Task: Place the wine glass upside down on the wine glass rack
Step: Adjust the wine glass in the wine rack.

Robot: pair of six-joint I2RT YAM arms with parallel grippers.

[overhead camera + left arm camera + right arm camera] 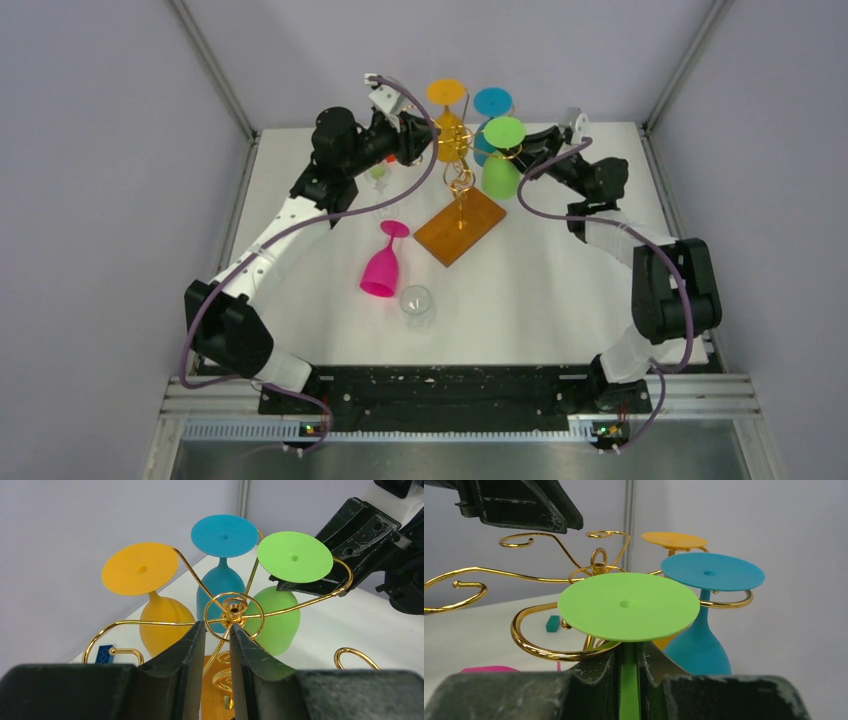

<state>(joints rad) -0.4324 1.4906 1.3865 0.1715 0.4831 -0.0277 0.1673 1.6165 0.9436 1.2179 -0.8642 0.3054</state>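
Note:
The wine glass rack [460, 226] stands mid-table, with gold wire arms [234, 611] on an orange-brown base. A green wine glass [503, 150] is upside down, foot up, at the rack's right arm. My right gripper [528, 150] is shut on its stem just under the foot [629, 605], which sits over a curled gold arm [539, 650]. In the right wrist view the right gripper [628, 652] shows both fingers pressed on the green stem. My left gripper [217, 627] is at the rack's hub, jaws a narrow gap apart, with the gold post showing in the gap.
An orange glass [447, 120] and a blue glass [492, 105] hang upside down on the rack's far arms. A pink glass [383, 265] lies on its side on the table and a clear glass [417, 305] is near it. A small teal block [553, 623] lies behind the rack.

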